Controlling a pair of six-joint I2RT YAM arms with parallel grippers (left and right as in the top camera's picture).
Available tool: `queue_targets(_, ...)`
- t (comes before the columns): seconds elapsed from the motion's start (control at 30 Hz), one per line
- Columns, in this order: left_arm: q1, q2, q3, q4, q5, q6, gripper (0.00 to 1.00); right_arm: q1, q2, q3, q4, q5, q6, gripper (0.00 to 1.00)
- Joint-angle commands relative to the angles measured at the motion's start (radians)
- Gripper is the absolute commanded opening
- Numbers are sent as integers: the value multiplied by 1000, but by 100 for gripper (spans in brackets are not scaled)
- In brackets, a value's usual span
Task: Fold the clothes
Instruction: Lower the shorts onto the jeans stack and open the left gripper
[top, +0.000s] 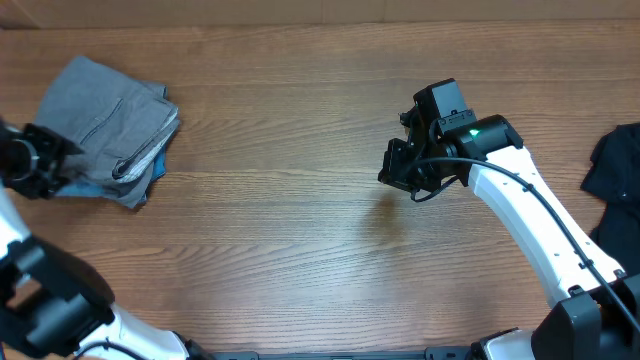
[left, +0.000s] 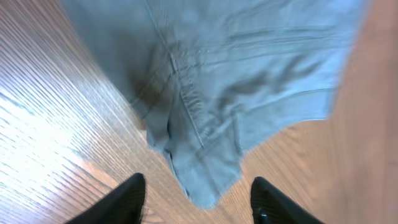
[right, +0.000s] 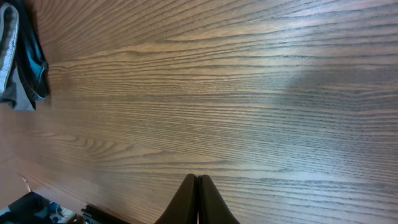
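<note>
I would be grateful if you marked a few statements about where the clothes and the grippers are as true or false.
1. The grey shorts lie folded on the table, close to the left gripper. True.
2. The right gripper is shut on the black garment. False: it is shut on nothing, above bare wood, and the black garment lies apart at the table's edge.
3. The left gripper is open, with no cloth between its fingers. True.
4. The black garment lies on top of the grey shorts. False: the two are at opposite ends of the table.
</note>
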Motion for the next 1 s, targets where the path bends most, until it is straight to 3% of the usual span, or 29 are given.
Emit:
queue_targets(0.0, 15, -113, 49, 26, 25, 79, 49, -2, -2, 11, 8, 14, -7, 4)
queue_targets(0.1, -14, -122, 47, 89, 13, 135, 11, -2, -2, 11, 12, 33, -8, 5)
queue_targets(0.13, -35, -116, 42, 105, -1, 159, 4, -2, -2, 11, 13, 44, -8, 5)
queue_targets(0.47, -229, 96, -123, 196, -286, 206, 4, -2, -2, 11, -16, 51, -7, 5)
queue_targets(0.73, -224, 335, -187, 216, -282, 169, 4, -2, -2, 11, -42, 51, -7, 4)
queue_targets(0.97, -238, 251, -130, 151, -217, 192, 4, -2, -2, 11, -42, 51, -8, 4)
